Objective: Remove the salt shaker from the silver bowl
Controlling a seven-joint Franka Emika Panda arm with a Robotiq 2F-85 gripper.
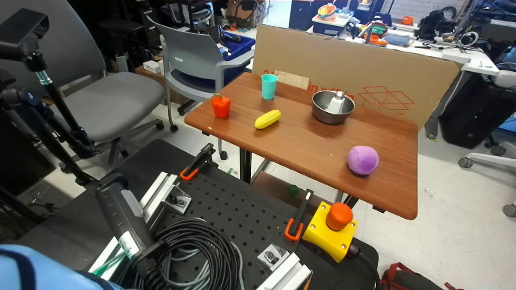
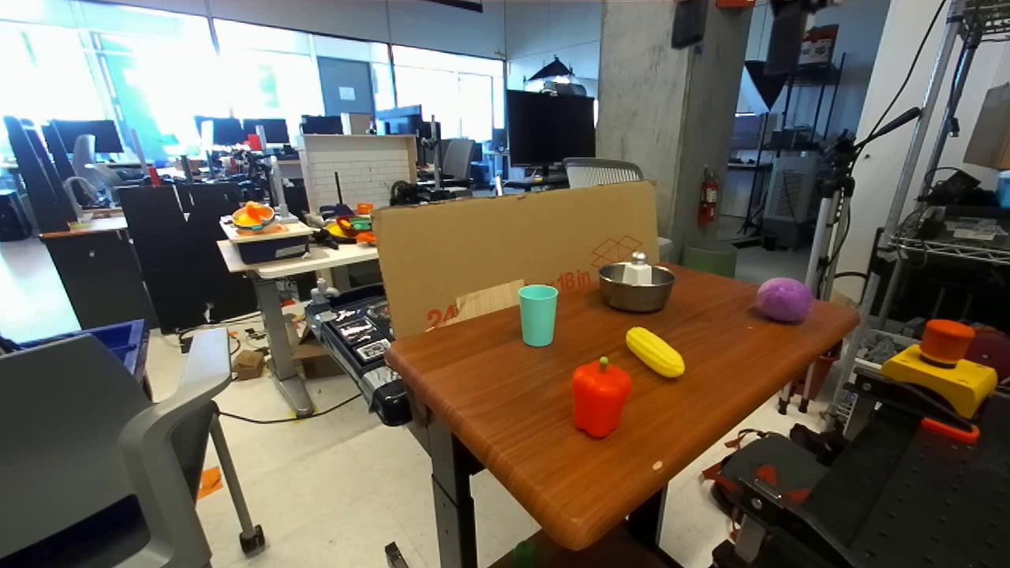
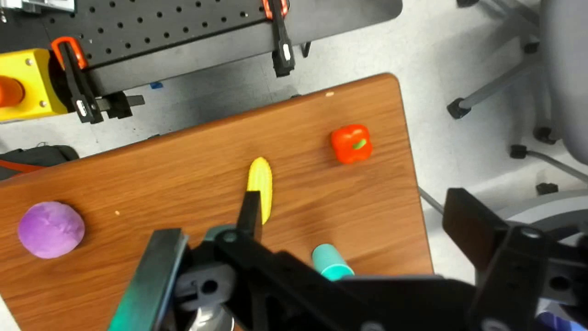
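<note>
The salt shaker (image 1: 336, 104) is a small whitish cylinder with a grey top. It is inside the silver bowl (image 1: 329, 118), its top above the rim. It looks slightly tilted in this exterior view. The shaker (image 2: 637, 272) and the bowl (image 2: 636, 298) also show at the table's far side in an exterior view. In the wrist view a shiny part of the bowl (image 3: 212, 319) shows at the bottom edge, mostly hidden by the gripper; the shaker cannot be made out there. My gripper (image 3: 356, 216) is open and empty, high above the table and away from the bowl.
On the wooden table (image 1: 306, 139) are a teal cup (image 1: 269, 86), a yellow corn (image 1: 267, 119), a red pepper (image 1: 221, 106) and a purple ball (image 1: 363, 160). A cardboard sheet (image 1: 354, 60) stands behind the bowl along the back edge. A yellow emergency-stop box (image 1: 331, 231) sits on the robot's bench.
</note>
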